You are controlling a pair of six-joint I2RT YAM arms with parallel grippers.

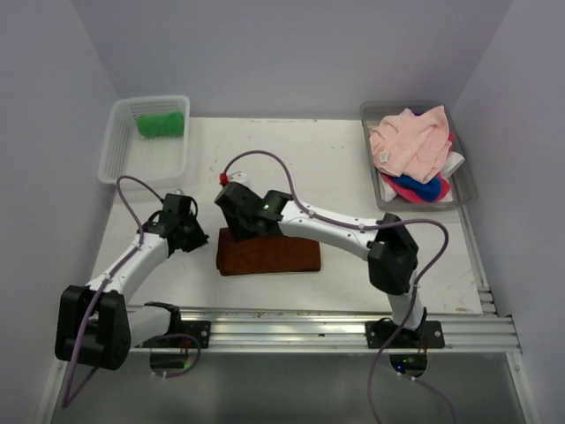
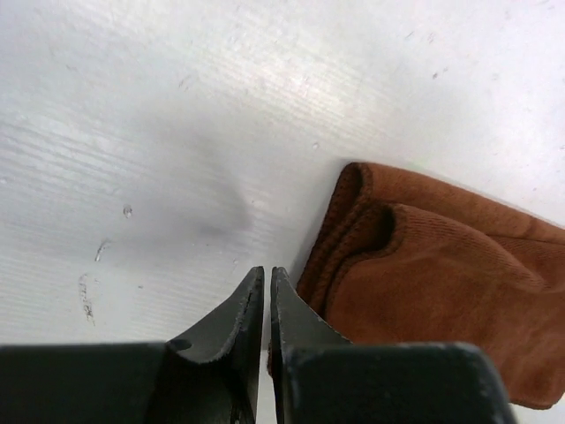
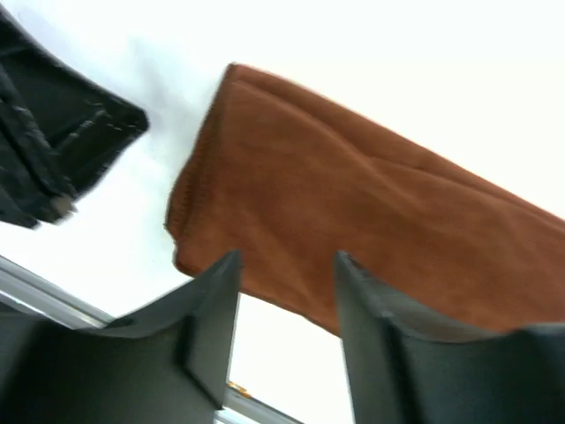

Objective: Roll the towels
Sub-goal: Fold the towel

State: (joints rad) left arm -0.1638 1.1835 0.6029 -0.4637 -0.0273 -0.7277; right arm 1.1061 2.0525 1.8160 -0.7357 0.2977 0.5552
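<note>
A rust-brown towel [image 1: 269,254] lies folded in a long flat strip on the white table, in front of both arms. My left gripper [image 1: 196,238] sits low at the strip's left end; in the left wrist view its jaws [image 2: 267,269] are shut with nothing between them, just beside the towel's folded corner [image 2: 424,274]. My right gripper [image 1: 238,225] hovers over the towel's left part, and its jaws [image 3: 287,256] stand open above the brown cloth [image 3: 353,194], holding nothing. A green towel [image 1: 161,124] lies in the basket. Pink [image 1: 408,141], blue [image 1: 415,187] and white [image 1: 455,164] towels are piled in the tray.
The white mesh basket [image 1: 119,155] stands at the back left and the clear grey tray [image 1: 463,190] at the back right. A metal rail [image 1: 335,322] runs along the near table edge. Purple walls close in the sides and back.
</note>
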